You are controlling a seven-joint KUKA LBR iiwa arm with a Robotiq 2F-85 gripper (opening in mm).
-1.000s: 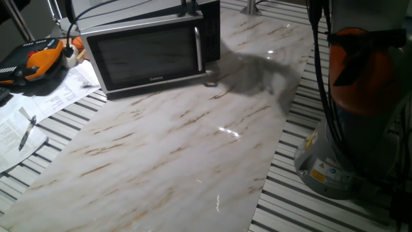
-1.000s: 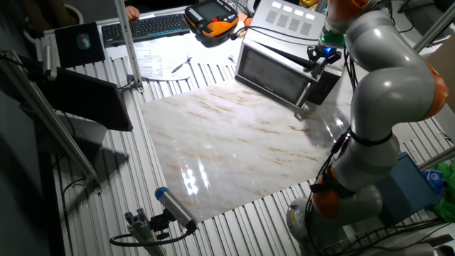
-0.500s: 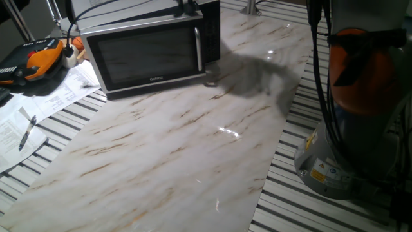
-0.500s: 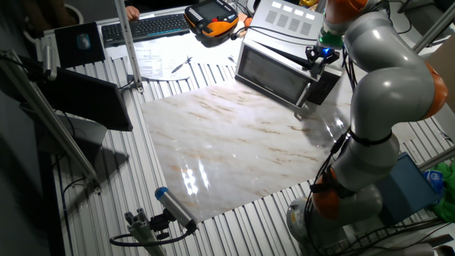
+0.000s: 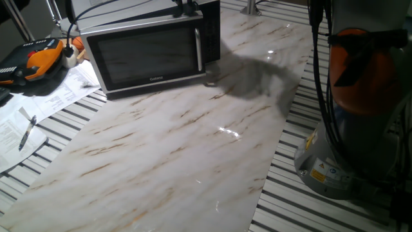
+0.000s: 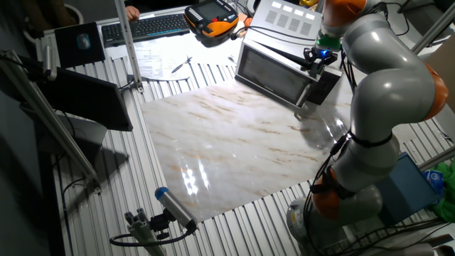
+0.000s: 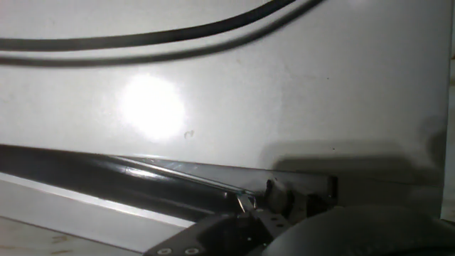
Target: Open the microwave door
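Observation:
The microwave (image 5: pixel 129 18) stands at the far left of the marble board, and also shows in the other fixed view (image 6: pixel 284 18). The microwave door (image 5: pixel 145 58) has dark glass and a vertical silver handle (image 5: pixel 200 48) beside the black keypad strip (image 5: pixel 212 35). My gripper (image 6: pixel 315 60) sits at the door's upper corner on the handle side, above the microwave's top edge (image 5: pixel 187 8). The hand view shows the microwave's pale top (image 7: pixel 249 92), a dark slit below it and blurred dark finger parts (image 7: pixel 284 203). The fingers are part open.
An orange teach pendant (image 5: pixel 38 58), papers and a pen (image 5: pixel 26 129) lie left of the microwave. The arm's base (image 5: pixel 360 129) stands at the right of the marble board (image 5: pixel 193 142). A keyboard (image 6: pixel 142 27) and a blue-tipped tool (image 6: pixel 170 206) sit off the board.
The arm has shifted very slightly at the microwave's corner. The door and microwave look the same.

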